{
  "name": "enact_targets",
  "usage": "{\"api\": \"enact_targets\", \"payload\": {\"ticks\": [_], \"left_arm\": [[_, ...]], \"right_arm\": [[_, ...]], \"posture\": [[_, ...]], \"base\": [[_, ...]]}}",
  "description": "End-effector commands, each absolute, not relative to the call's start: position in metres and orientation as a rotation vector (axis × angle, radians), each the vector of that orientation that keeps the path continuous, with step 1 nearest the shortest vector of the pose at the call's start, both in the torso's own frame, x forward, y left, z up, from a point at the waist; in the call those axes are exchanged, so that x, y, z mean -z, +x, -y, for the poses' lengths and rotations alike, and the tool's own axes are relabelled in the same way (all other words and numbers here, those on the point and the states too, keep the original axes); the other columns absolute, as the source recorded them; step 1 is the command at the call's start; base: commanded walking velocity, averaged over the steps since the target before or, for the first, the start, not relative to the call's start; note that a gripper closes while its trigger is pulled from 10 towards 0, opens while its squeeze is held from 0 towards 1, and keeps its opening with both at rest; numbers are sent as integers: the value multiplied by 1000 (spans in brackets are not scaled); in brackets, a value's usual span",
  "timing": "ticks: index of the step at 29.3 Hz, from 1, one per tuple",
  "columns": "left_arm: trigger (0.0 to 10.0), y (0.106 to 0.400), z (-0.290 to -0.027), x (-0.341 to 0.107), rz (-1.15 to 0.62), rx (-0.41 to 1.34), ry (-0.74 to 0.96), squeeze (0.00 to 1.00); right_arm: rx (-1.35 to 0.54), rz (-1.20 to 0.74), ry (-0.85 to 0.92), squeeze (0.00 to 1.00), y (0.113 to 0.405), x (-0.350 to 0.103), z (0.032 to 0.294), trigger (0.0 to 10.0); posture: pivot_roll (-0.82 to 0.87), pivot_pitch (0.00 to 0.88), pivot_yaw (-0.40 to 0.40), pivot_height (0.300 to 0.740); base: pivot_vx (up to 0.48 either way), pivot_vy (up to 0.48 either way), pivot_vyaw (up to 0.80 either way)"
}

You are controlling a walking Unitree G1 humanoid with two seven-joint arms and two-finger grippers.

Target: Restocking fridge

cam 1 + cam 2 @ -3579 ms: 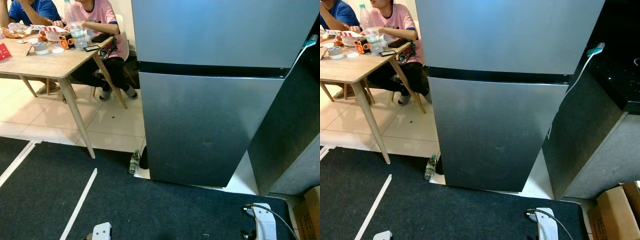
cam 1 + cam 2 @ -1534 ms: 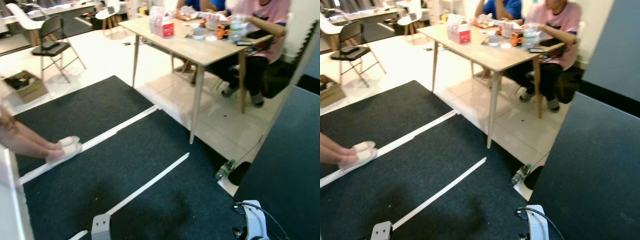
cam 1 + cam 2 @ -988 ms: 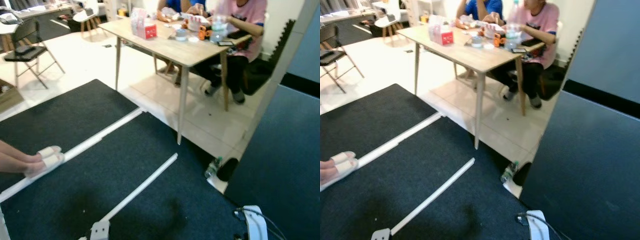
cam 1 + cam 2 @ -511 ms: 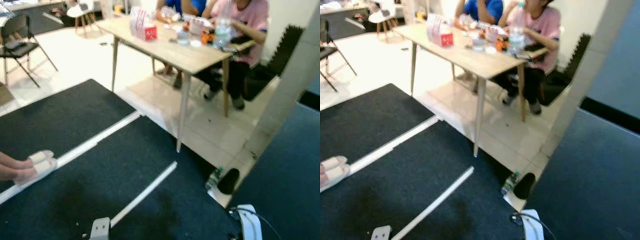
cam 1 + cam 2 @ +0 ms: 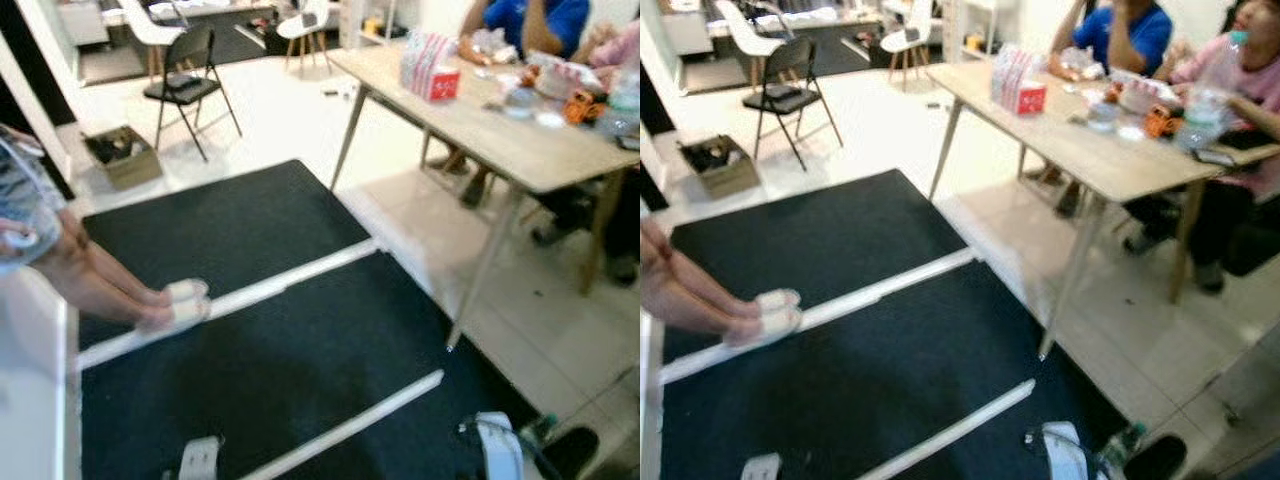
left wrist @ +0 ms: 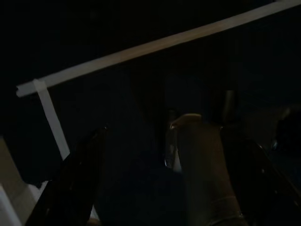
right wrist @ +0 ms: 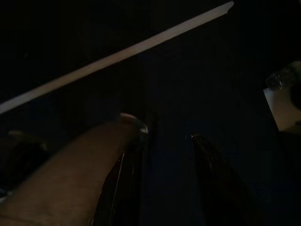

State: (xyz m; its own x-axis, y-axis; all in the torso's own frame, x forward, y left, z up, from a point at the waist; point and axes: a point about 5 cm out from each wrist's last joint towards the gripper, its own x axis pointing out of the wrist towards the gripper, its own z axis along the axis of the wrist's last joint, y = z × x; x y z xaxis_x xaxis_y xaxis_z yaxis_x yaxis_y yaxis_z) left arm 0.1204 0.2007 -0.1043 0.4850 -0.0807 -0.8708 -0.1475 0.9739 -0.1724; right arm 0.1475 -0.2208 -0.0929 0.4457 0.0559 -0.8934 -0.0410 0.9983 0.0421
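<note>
A small clear bottle (image 5: 1118, 441) lies on the floor past the edge of the dark carpet (image 5: 250, 370), next to a black object (image 5: 1154, 456). Both arms are moving at the bottom of the eye views, left wrist (image 5: 198, 461) and right wrist (image 5: 497, 448). In the dark left wrist view my left gripper (image 6: 164, 113) has its fingers spread over the carpet, with a pale rounded shape (image 6: 200, 165) behind them. My right gripper (image 7: 165, 137) also stands open over the carpet, holding nothing.
A person's bare legs in white slippers (image 5: 175, 302) stand on the left by a white tape line (image 5: 240, 298). A wooden table (image 5: 510, 140) with two seated people, a red box (image 5: 1020, 90) and a water bottle (image 5: 1203, 104) stands right. A folding chair (image 5: 186, 85) and cardboard box (image 5: 120, 155) lie behind.
The camera has swung further left: the grey fridge has slid out of frame, the table has shifted right, and the person's legs and the chair have come in. Both arms have moved along.
</note>
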Motion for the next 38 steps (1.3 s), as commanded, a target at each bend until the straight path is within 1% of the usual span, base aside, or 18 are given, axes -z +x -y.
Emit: {"api": "enact_targets", "payload": {"ticks": [1,8,15,38], "left_arm": [[10000,120,-200,105,-1072,-34,-231,0],[10000,119,-200,105,-1074,-34,-229,0],[10000,119,-201,105,-1073,-34,-225,0],[10000,119,-200,105,-1072,-25,-222,0]], "right_arm": [[-44,-1100,17,0,149,92,223,10000],[-30,-1117,16,0,146,93,223,10000],[-28,-1136,10,0,143,95,223,10000],[-35,-1133,11,0,143,94,225,10000]], "posture": [[-32,0,25,740],[-31,0,30,740],[-31,0,30,740],[-25,0,16,740]], "base": [[345,0,0],[346,0,0],[348,0,-714],[345,0,0]]}}
